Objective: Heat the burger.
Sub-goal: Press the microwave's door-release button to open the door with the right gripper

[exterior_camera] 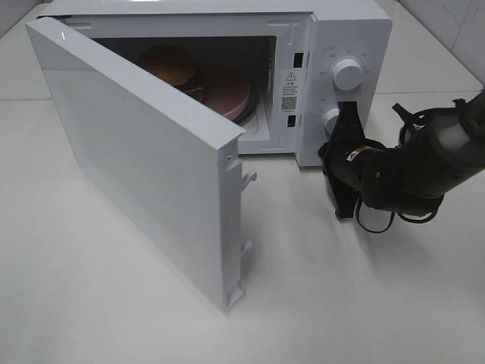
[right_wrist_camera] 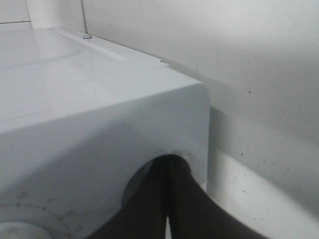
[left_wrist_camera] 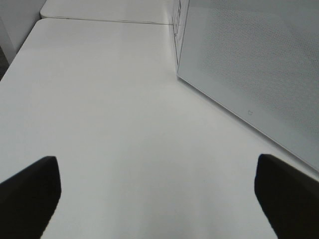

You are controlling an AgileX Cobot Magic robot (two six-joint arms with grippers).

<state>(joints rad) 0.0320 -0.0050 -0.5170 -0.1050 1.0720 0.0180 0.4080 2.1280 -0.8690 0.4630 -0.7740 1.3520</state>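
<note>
Burger (exterior_camera: 173, 68) on its pink plate (exterior_camera: 227, 95) inside the microwave (exterior_camera: 356, 23), door (exterior_camera: 129, 159) partly open
The right gripper (exterior_camera: 345, 114) is closed on nothing, its tip at the lower knob (exterior_camera: 331, 119); the left gripper (left_wrist_camera: 159, 199) hangs fully spread and empty over the table (left_wrist_camera: 109, 99) beside the door; the burger looks light, soft and loosely stacked, its glossy bun likely slippery; squeezing would probably crush it or shift the layers, so the plate's stiff rim seems the safer hold.
</note>
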